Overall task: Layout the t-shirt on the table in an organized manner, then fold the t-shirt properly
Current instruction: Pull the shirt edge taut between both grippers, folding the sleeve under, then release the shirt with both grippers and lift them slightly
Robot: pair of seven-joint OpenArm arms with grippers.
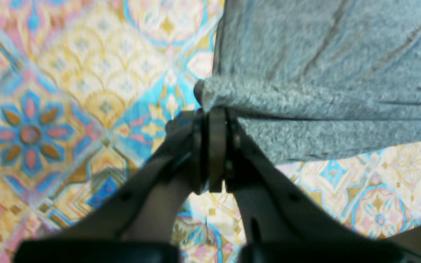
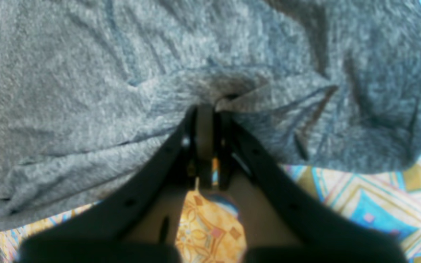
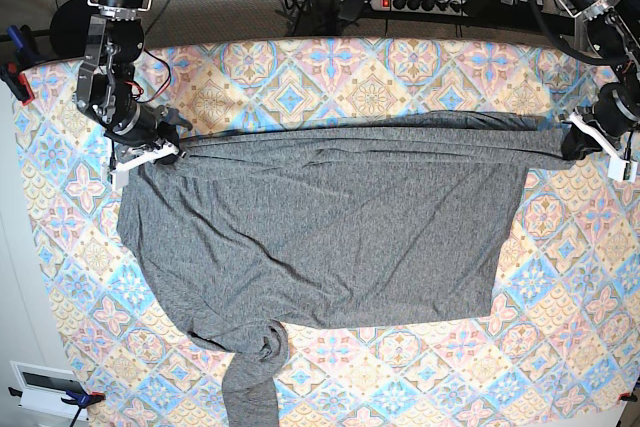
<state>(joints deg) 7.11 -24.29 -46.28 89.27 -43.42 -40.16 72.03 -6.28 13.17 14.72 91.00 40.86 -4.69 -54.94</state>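
Observation:
The dark-grey t-shirt [image 3: 320,227] lies spread across the table [image 3: 560,347], its far edge pulled taut between both grippers. My right gripper [image 3: 165,150] is at the left of the base view, shut on a bunched corner of the shirt [image 2: 86,95]; its closed tips [image 2: 206,109] press into the fabric. My left gripper [image 3: 577,142] is at the right, shut on a rolled edge of the shirt [image 1: 323,65]; its closed tips [image 1: 216,113] hold it well above the patterned cloth [image 1: 68,91]. One long sleeve [image 3: 255,372] lies twisted and bunched at the front left.
A power strip [image 3: 425,2] and cables lie behind the table's far edge. Clamps [image 3: 18,77] hold the cloth at the left edge and front corner [image 3: 75,399]. A white box [image 3: 40,382] sits at the front left.

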